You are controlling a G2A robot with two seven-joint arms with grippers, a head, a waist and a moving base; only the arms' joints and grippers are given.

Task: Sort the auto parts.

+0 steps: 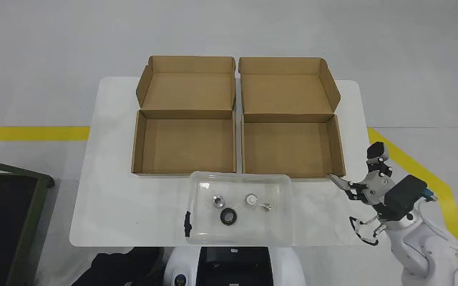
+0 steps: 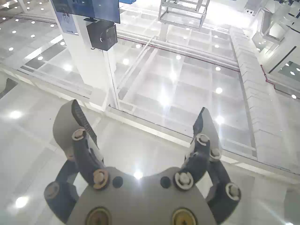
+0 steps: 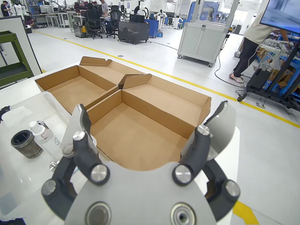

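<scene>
A clear plastic tray sits at the table's front edge. It holds a metal cylinder, a black ring-shaped bearing, a white part and a small bolt. Behind it stand two open cardboard boxes, the left box and the right box, both bare inside. My right gripper hovers open off the right box's front right corner, holding nothing. In the right wrist view the right gripper faces the right box, with the bearing and white part beside it. My left gripper is open and points up at the ceiling.
The white table has bare surface left and right of the boxes. A dark green cart stands off its left side. A black scrap clings to the tray's left edge.
</scene>
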